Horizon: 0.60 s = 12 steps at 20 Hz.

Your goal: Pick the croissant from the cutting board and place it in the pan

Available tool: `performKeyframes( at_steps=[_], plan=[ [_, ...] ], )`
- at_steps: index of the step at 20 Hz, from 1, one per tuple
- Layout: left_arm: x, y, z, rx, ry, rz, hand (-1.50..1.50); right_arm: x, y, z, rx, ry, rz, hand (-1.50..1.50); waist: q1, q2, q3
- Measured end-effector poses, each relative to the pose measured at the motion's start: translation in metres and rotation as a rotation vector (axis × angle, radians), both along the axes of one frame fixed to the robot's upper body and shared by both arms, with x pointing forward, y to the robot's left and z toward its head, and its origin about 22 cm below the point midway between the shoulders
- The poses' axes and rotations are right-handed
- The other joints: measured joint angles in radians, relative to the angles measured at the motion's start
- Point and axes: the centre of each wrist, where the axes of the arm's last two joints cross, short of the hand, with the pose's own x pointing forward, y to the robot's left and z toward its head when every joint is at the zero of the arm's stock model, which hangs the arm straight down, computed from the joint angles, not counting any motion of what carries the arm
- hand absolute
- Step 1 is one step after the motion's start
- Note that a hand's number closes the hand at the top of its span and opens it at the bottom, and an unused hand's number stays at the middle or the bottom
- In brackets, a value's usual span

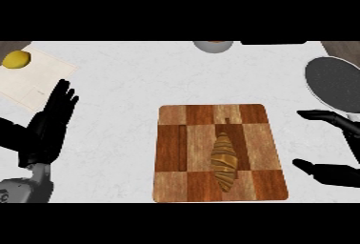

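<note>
- Here, in the head view, you see the croissant (224,162) lying lengthwise on the checkered cutting board (175,143), right of its middle.
- Your right hand (330,172) hovers just right of the board, fingers spread, grasping nothing.
- The pan (336,81) sits far right, beyond that hand.
- Your left hand (51,121) rests at the left, fingers straight, near a pale mat (32,81) bearing a lemon (15,59).

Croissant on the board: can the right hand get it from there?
Probably yes. The right hand is open just beside the board, and nothing lies between it and the croissant.
</note>
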Motion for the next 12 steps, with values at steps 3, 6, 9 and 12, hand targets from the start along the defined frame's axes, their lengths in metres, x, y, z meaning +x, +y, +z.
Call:
performKeyframes(
  at_steps=[3,6,9,12],
  plan=[
    [0.003,-0.002,-0.002,-0.011,0.002,-0.014,0.00,-0.004,0.001,0.015,-0.108,-0.034,0.035,-1.50,0.007,0.001,0.000],
    [0.006,-0.001,0.000,-0.013,0.007,-0.026,0.00,0.000,0.004,0.031,-0.182,-0.045,0.063,-1.50,0.015,0.002,0.000],
    [0.006,-0.002,-0.002,-0.014,0.006,-0.035,0.00,0.003,0.017,0.046,-0.296,-0.023,0.097,-1.50,0.021,0.002,-0.001],
    [0.011,-0.005,0.000,-0.010,0.001,-0.041,0.00,0.011,0.035,0.065,-0.432,-0.009,0.110,-1.50,0.028,0.004,-0.001]
  ],
)
